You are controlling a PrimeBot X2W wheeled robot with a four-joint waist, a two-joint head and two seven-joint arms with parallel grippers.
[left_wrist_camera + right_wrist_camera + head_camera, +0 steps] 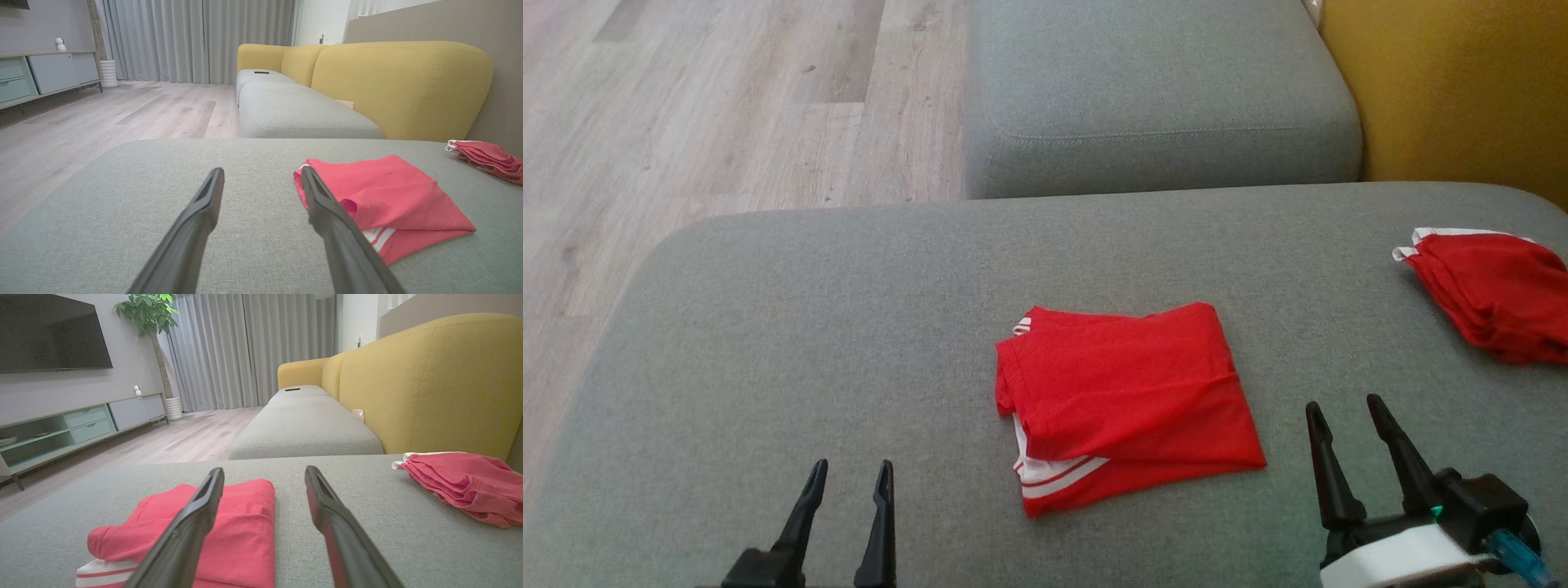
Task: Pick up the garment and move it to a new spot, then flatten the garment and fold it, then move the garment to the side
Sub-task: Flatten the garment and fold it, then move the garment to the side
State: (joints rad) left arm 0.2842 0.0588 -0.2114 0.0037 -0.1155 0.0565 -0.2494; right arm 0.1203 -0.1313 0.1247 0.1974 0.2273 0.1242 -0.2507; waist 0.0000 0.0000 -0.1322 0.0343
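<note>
Desk: Where's the garment?
Op: I've got the folded red garment (1127,400) lying on the grey cushion (809,327), centre of my head view. A white striped hem (1054,478) pokes out at its lower left. I can't tell how many layers it has.
Desk: Grippers?
Op: Both released, nothing in them. The left gripper (853,463) is at lower left, its body cut off by the bottom edge. The right gripper (1343,401) is at lower right, near the garment and apart from it. In my right wrist view one finger (194,522) crosses the garment and hides part of it.
Desk: Anything else?
Op: A second red pile (1494,294) at the right edge, cut off by the frame. Also a small dark thing (292,389) on the far cushion (302,428), too small to name.
</note>
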